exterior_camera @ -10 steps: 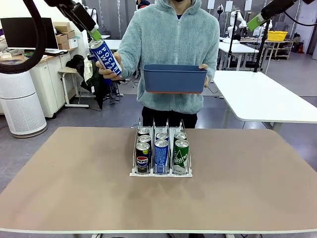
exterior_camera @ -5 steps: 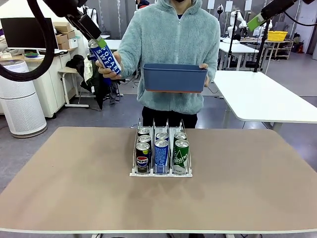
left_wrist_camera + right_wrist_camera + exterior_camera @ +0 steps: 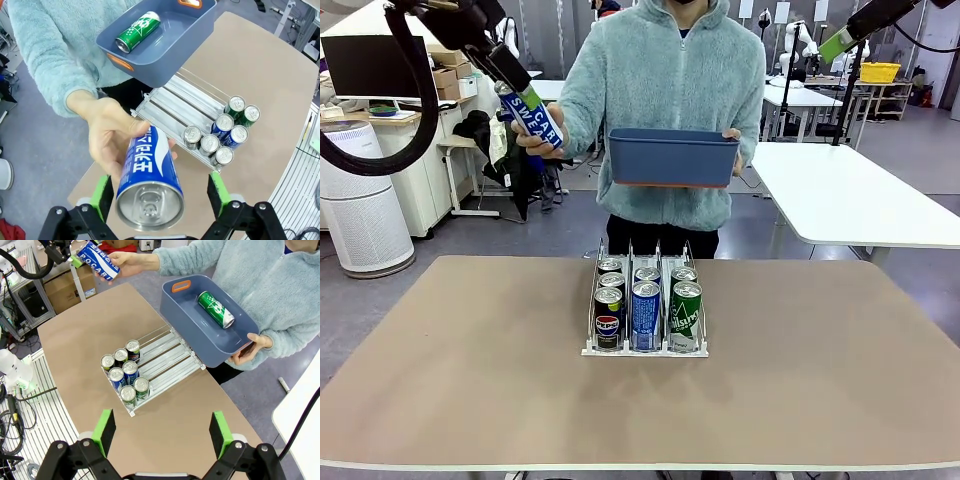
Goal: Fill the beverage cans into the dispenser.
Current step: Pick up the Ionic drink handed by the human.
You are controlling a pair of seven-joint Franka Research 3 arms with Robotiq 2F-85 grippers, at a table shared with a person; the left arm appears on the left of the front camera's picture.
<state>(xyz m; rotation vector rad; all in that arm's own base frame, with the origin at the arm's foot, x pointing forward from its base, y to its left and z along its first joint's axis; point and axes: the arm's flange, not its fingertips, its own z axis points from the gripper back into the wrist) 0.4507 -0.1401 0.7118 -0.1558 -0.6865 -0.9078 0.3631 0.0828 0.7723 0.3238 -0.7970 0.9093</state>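
Handover of a beverage can to the left arm. The left gripper (image 3: 160, 192) has its jaws spread wide and grasps nothing; its green pads (image 3: 102, 195) flank the silver top of a blue-and-white can (image 3: 150, 175). The person's hand (image 3: 107, 145) offers this can tilted, high above the table's (image 3: 800, 400) far left side. One pad appears close to the can wall, though contact cannot be confirmed from the wrist view.

The right gripper (image 3: 162, 432) is likewise released and empty, raised well above the table. The person's other hand holds a blue bin (image 3: 145, 65) in which a green can (image 3: 137, 32) lies on its side. The dispenser (image 3: 167, 357) sits mid-table with seven cans (image 3: 646, 300) upright at its near end and the far parts of its three lanes bare.

Recommended technique:
- Centre the can between the pads before closing, so that both meet the curved wall together.
- Grip just below the top rim, clear of the person's fingers, which wrap the lower body.
- Close gently, since a thin aluminium wall is likely to dent or slip sideways under an uneven squeeze.
- Wait for the hand to let go before drawing away.
- Bring the can upright, then lower it between the rails of one lane, behind the cans already standing there.
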